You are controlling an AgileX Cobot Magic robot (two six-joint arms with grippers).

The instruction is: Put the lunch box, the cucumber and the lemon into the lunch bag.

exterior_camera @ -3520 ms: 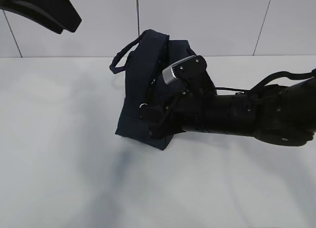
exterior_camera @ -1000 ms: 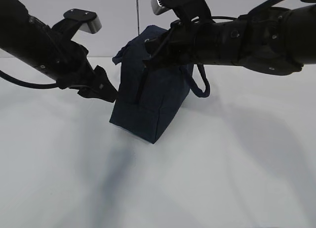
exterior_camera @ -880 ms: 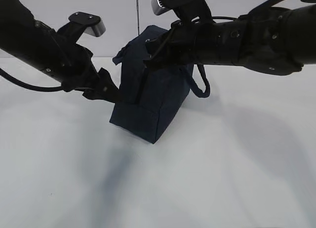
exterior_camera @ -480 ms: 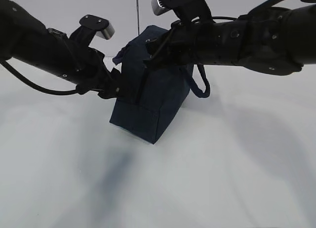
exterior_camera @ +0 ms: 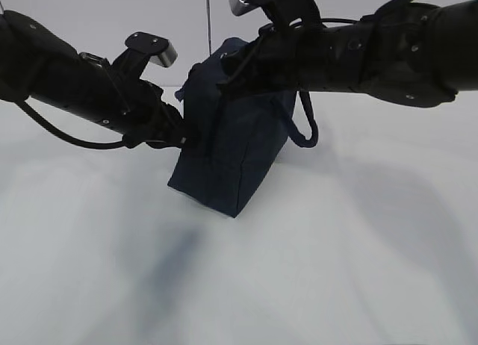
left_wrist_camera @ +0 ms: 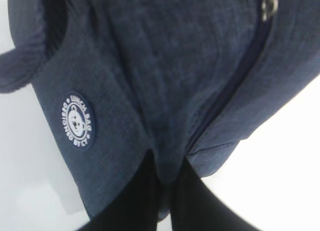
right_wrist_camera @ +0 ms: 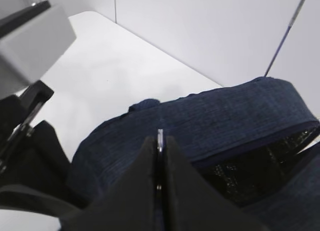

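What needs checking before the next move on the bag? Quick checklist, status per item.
1. Left gripper shut on a fold of the lunch bag fabric: ok.
2. Right gripper shut on a thin silver piece at the bag's top, apparently the zipper pull: ok.
3. Bag upright on the table: ok, leaning slightly.
4. Bag mouth open: partly, dark gap shows in the right wrist view.
5. Lunch box, cucumber, lemon located: cannot tell, none in view.
6. Right-side handle hangs loose, clear of both grippers: ok.

1 lunch bag (exterior_camera: 231, 147), 2 handles, 1 round logo (left_wrist_camera: 78, 120), 2 arms, 1 table (exterior_camera: 336, 270).
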